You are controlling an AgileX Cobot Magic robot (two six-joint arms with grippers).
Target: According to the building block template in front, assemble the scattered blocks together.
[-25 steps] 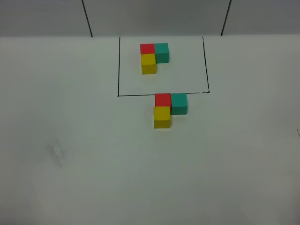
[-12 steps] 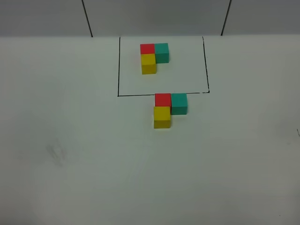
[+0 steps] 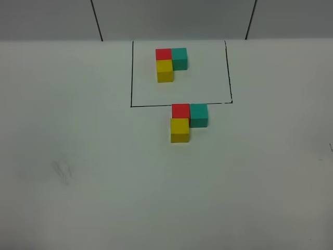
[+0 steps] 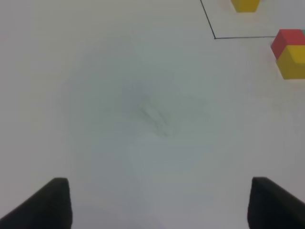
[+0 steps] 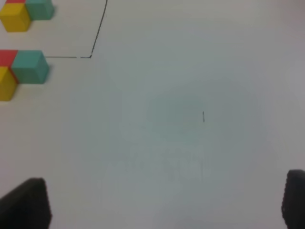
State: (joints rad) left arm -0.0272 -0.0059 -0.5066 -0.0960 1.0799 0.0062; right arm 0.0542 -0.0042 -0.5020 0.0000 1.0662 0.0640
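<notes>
The building block template [image 3: 170, 63] is an L of red, teal and yellow cubes inside a thin black outline [image 3: 131, 78] at the back of the table. Just in front of that outline, the scattered blocks sit touching in the same L: red [image 3: 180, 110], teal [image 3: 199, 115] on its right, yellow [image 3: 179, 130] in front of the red. Neither gripper appears in the exterior high view. My left gripper [image 4: 158, 195] is open over bare table, with the red block [image 4: 287, 39] and yellow block [image 4: 294, 63] far ahead. My right gripper [image 5: 159, 200] is open and empty, the teal block [image 5: 31, 67] far off.
The white table [image 3: 104, 182] runs to a grey back wall with two dark seams. A faint scuff [image 3: 62, 171] marks the front left of the table. One tiny dark mark [image 5: 203, 116] shows in the right wrist view.
</notes>
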